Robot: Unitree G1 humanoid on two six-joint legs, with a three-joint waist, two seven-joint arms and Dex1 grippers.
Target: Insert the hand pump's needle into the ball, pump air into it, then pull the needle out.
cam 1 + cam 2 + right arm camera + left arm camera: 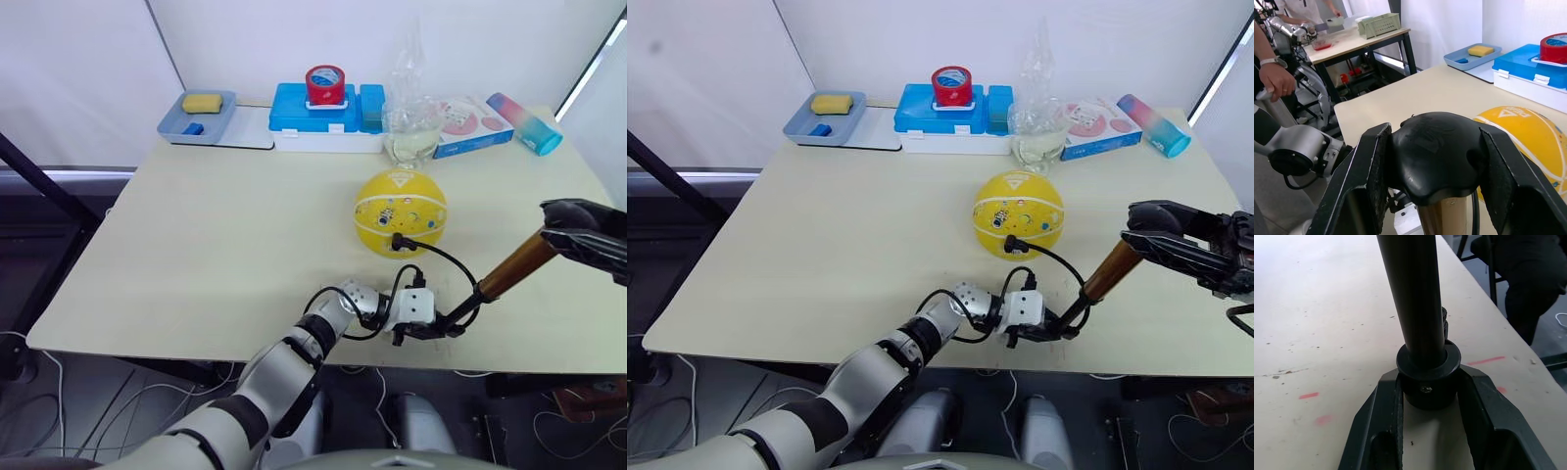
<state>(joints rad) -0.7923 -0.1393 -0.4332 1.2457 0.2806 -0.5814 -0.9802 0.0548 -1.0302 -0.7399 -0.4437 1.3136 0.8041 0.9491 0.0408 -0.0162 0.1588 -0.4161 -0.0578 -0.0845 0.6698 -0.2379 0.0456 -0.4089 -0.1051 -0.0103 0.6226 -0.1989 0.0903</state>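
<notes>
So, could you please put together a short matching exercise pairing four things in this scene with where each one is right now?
Things:
1. left hand
2. right hand
3. needle
4. yellow sponge

Places:
A. in the grey tray at the table's far left corner
B. stuck into the ball
C. clamped on the hand pump at its black end cap
D. clamped on the pump's black handle

Pairs: 1-C, 2-D, 3-B, 4-A
</notes>
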